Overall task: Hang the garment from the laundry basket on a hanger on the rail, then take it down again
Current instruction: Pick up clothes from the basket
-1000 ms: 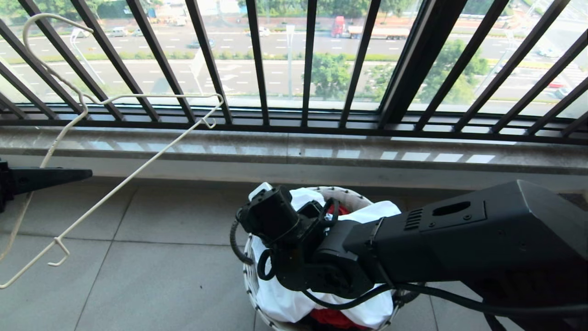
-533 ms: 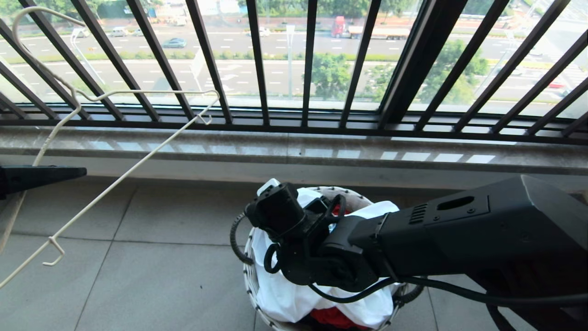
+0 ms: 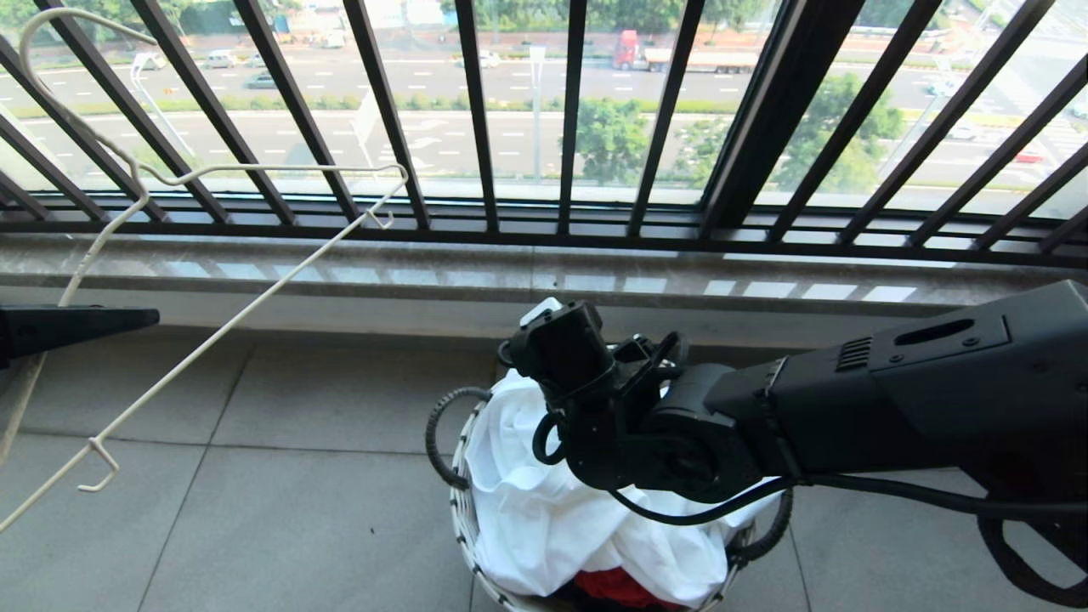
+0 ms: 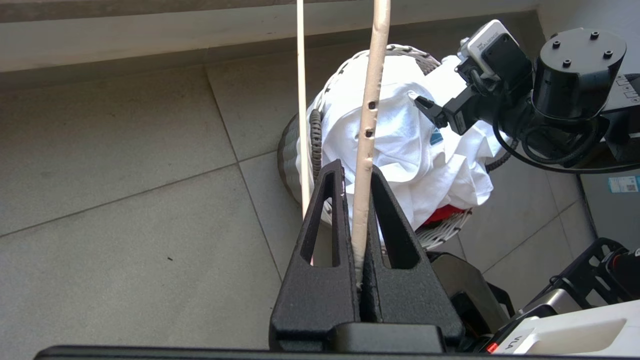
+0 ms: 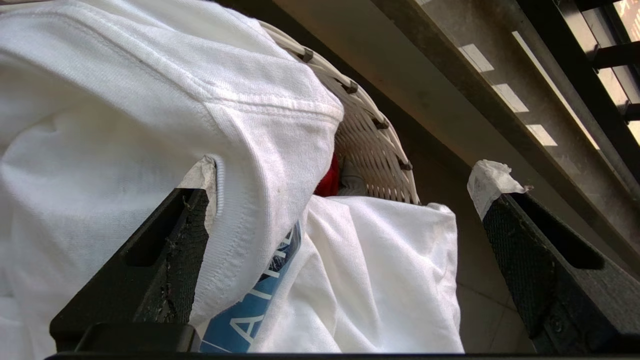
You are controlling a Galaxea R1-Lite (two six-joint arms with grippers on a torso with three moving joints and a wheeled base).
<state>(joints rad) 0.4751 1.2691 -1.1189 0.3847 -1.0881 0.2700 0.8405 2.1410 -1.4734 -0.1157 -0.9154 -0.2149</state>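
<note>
Early stage of the hanging task, seen from the head camera and both wrists. The garment (image 3: 544,501) — a white T-shirt whose blue chest logo shows in the right wrist view — lies heaped in the laundry basket (image 3: 463,518) at the lower centre of the head frame, with a patch of red cloth (image 3: 616,586) beneath it. The right gripper (image 5: 345,200), on the arm reaching in from the right edge of the head frame, sits at the basket's top with its jaws spread wide; one finger (image 5: 170,240) is pressed into a fold of the shirt, the other stands clear over the far rim, and nothing is clamped between them. The left gripper (image 4: 357,185), at the left edge of the head frame, is closed tight on the wire of the hanger (image 3: 212,331), which slants across the upper left in front of the window bars (image 3: 476,110). The rail appears in no view. By these views, one step is done — the hanger is in hand; grasping and lifting the shirt, threading it onto the hanger, hooking it on the rail and taking it down all remain.
</note>
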